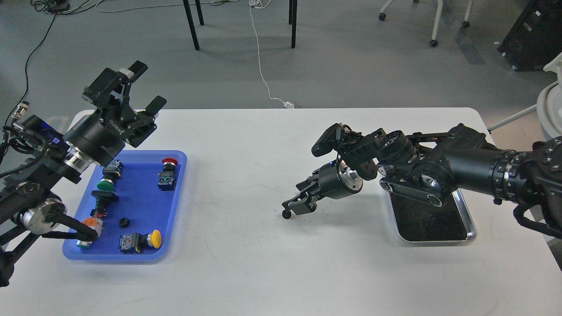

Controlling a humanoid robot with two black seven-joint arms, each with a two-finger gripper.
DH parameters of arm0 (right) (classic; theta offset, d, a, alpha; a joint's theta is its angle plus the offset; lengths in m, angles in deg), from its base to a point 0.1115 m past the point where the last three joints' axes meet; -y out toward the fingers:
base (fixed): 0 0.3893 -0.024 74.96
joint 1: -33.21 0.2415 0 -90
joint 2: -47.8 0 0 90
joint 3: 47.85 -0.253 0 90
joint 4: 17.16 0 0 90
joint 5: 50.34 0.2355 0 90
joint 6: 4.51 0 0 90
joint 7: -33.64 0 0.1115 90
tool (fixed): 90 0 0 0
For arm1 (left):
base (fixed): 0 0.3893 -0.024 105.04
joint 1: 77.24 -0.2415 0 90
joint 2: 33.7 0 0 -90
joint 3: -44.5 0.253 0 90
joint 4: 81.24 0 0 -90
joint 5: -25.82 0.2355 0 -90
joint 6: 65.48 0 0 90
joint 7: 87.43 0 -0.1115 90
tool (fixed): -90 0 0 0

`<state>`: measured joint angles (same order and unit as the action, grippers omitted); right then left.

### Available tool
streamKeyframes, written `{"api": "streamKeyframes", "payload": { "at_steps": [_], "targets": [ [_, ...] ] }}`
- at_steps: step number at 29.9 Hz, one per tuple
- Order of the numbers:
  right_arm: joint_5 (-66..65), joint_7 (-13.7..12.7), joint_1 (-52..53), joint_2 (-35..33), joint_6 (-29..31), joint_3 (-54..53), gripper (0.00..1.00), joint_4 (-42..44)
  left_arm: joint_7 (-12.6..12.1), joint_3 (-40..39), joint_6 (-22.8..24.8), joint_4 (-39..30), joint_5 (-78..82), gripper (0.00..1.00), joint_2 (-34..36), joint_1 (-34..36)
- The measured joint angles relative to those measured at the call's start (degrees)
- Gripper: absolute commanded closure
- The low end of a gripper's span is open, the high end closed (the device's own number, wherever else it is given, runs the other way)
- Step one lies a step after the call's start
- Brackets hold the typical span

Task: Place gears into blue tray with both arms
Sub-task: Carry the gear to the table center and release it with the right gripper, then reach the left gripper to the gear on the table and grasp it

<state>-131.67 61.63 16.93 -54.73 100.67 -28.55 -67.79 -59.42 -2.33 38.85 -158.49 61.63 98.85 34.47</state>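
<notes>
The blue tray (173, 206) lies at the table's left side. One small black gear (123, 222) rests in it among push-button switches. My left gripper (146, 87) hangs open above the tray's far left corner, holding nothing. My right gripper (293, 207) reaches left over the middle of the table, low above the surface. Its fingers are closed on a second tiny black gear (286, 214), which shows at their tips. This gear is well to the right of the blue tray.
A shiny silver tray (470, 219) with a dark bottom sits at the right, partly under my right arm. Switches with red (168, 163), green (105, 185), yellow (154, 238) and orange (91, 223) caps fill the blue tray. White tabletop lies between the trays.
</notes>
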Motion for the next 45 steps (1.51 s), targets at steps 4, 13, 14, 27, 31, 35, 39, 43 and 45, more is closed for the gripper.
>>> {"api": "streamKeyframes", "payload": {
  "at_steps": [4,13,14,27,31,35,39,43,45],
  "targets": [
    [8.3,0.0,-1.7,-9.1,-0.1,-6.0,0.03,-4.0,0.0,0.3,0.0,-0.1,7.1,0.02,0.5,0.3],
    [46.0,0.0,-22.5,-19.5,-0.2,-28.0,0.03,-6.8,0.0,4.1,0.5,-2.7,38.4,0.02,-2.1,3.3],
    [49.0,0.0,-25.3,-19.6,-0.2,-30.9,0.03,-6.8,0.0,5.9,0.5,-2.8,42.0,0.02,-3.0,4.5],
    [67.4,0.0,-44.7,-20.1,0.2,-50.9,0.03,-7.0,0.0,30.5,-0.1,10.2,88.5,0.08,-19.7,22.1],
    [67.4,0.0,-45.3,-21.3,0.3,-51.1,0.03,-6.9,0.0,36.5,-0.2,16.3,89.2,0.15,-24.6,26.5],
    [67.4,0.0,-45.3,-21.6,0.3,-51.1,0.03,-6.9,0.0,41.3,-0.7,21.1,89.2,0.22,-27.7,29.5],
    [67.4,0.0,-45.3,-21.6,0.3,-51.1,0.03,-6.9,0.0,43.2,-1.7,24.2,89.2,0.27,-29.4,29.9],
    [67.4,0.0,-45.3,-21.6,0.3,-51.1,0.03,-6.9,0.0,43.5,-2.0,26.3,89.2,0.34,-31.0,30.1],
    [67.4,0.0,-45.3,-21.6,0.3,-51.1,0.03,-6.8,0.0,43.5,-2.0,26.8,89.2,0.43,-31.3,30.1]
  ]
}}
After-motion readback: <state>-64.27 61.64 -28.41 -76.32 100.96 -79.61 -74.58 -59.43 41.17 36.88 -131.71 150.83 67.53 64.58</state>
